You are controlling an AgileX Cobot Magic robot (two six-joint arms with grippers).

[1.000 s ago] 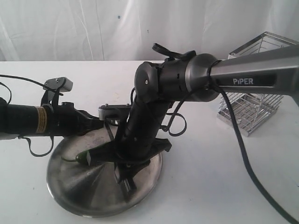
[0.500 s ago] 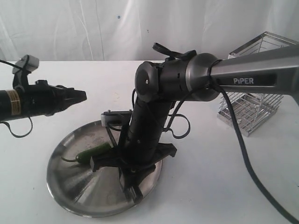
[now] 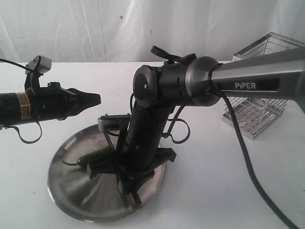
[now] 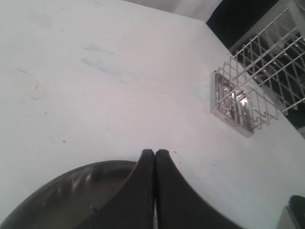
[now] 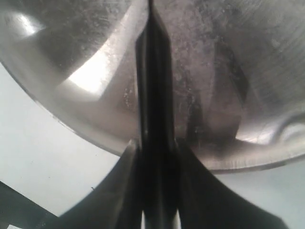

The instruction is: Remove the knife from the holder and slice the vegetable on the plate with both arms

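In the exterior view, the right gripper (image 3: 128, 193) is being held low over the plate (image 3: 62, 191). Just beside it the vegetable (image 3: 95, 156) is lying near the plate's left rim, and whether the gripper's body is touching it cannot be told from here. The left gripper (image 3: 97, 99) is being kept above the plate, apart from the vegetable, its fingers pressed together on nothing. The holder (image 3: 259, 112) is standing well apart on the right.

In the left wrist view, the two fingertips are being shown touching, with the plate's rim below them and the holder beyond.

In the right wrist view, the knife (image 5: 152, 90) is being clamped by its dark handle between the fingers, its blade edge-on over bare steel. The vegetable is not being shown here.

For a clean cut, the vegetable should first be pinned by the left gripper. The blade should then be set squarely across it and pressed straight down.
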